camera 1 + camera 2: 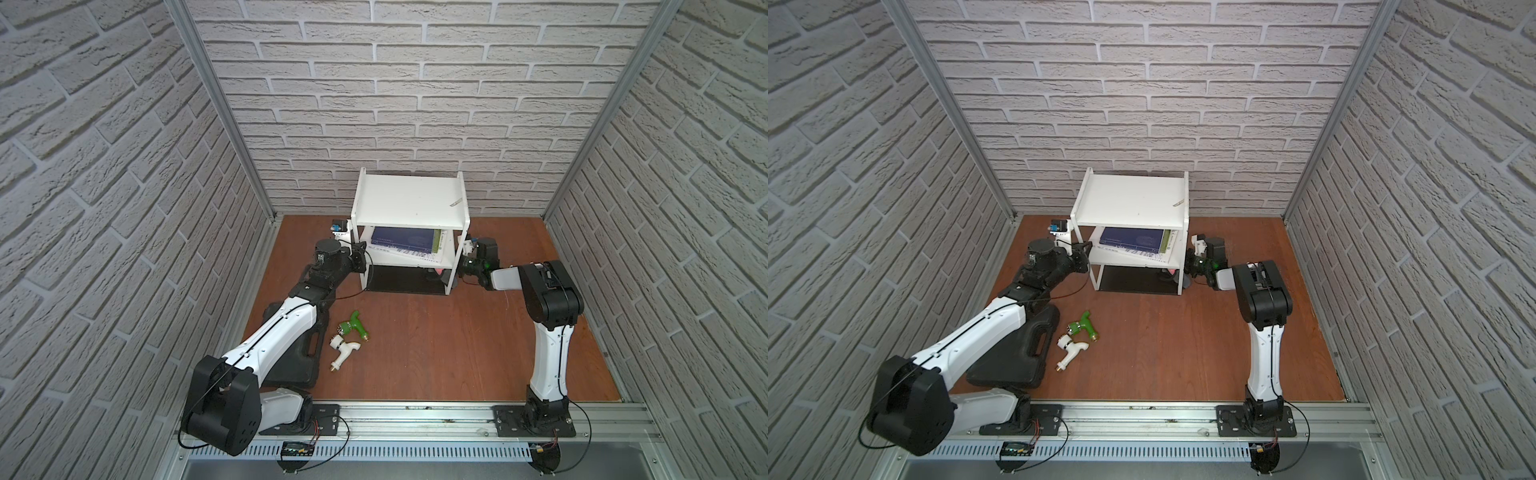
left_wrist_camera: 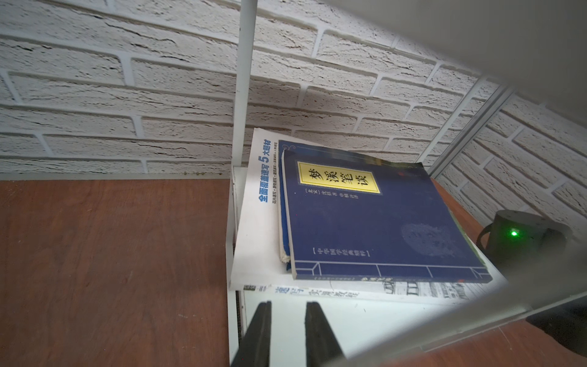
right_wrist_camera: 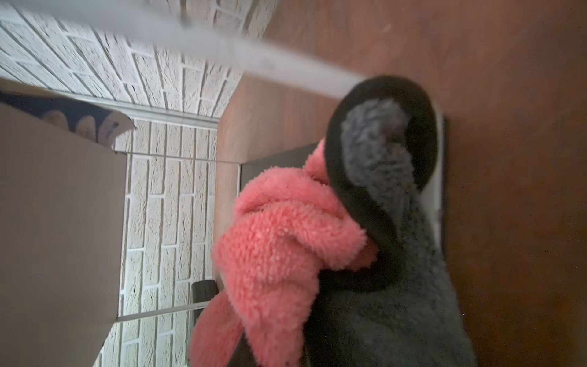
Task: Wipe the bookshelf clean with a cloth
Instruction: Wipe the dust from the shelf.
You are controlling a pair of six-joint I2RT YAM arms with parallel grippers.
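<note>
My right pincer [image 1: 462, 266] is pressed shut on the cloth [image 3: 286, 238] — pink and grey folds bunch right ahead of it, reaching into the lowest tier of the bookshelf [image 1: 409, 199], with a white leg just beside. My left pincer [image 2: 288, 305] is at the opposite side, at the edge of the middle board. Its jaws stand a narrow gap apart, and I cannot tell whether they nip the board. Straight ahead of it a blue book [image 2: 374, 219] lies on white booklets. Back along my left arm on the counter [image 1: 457, 340] — a black case [image 1: 301, 353], a green tap [image 1: 353, 326] and a white tap [image 1: 343, 347].
</note>
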